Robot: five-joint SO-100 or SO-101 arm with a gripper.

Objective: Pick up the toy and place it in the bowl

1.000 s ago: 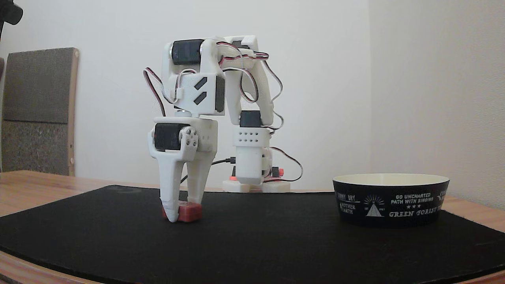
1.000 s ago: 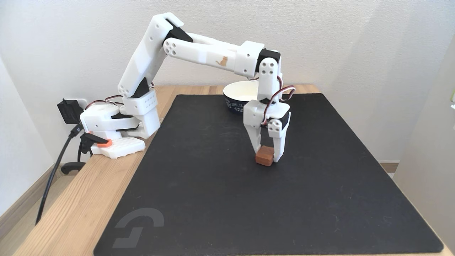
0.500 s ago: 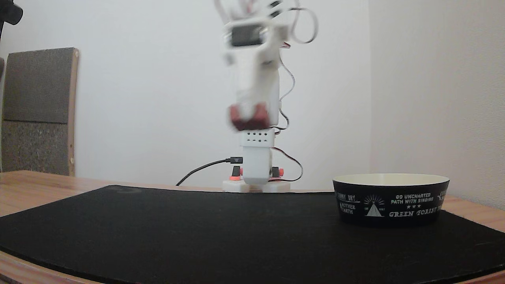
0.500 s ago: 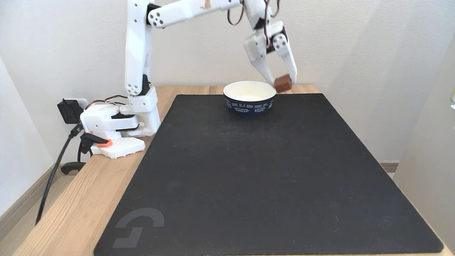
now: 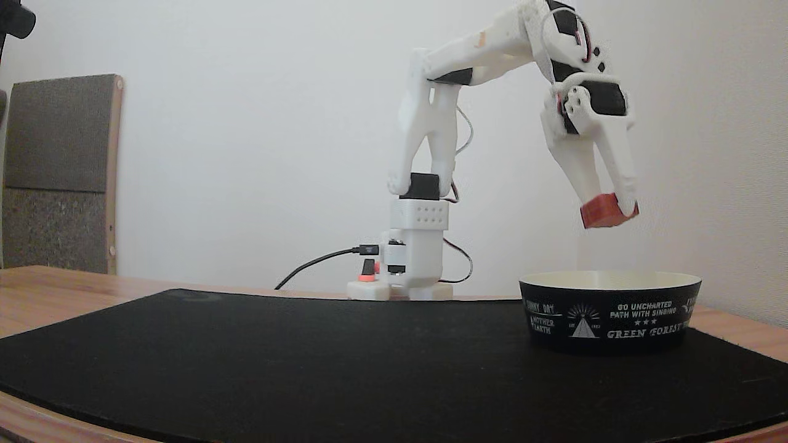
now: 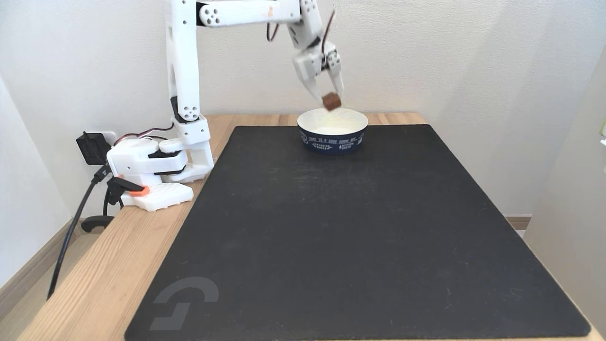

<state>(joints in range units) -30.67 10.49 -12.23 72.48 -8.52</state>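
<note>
The small red toy block [image 5: 607,211] [image 6: 331,101] hangs in the air between the white fingers of my gripper [image 5: 611,208] [image 6: 330,99], which is shut on it. Both fixed views place the block a short way above the bowl [image 5: 609,311] [image 6: 333,130], over its opening. The bowl is black outside with white lettering, cream inside, and stands on the far part of the black mat [image 6: 350,227] [image 5: 308,363]. Nothing lies inside the bowl as far as I can see.
The white arm base [image 6: 151,166] [image 5: 406,271] with its cables stands on the wooden table [image 6: 94,265] beside the mat's edge. A wall runs close behind the bowl. A grey padded board [image 5: 58,172] leans at the back left.
The gripper lifted the toy off the mat, swung it up and across, and now holds it above the bowl, lower than half a second ago.
</note>
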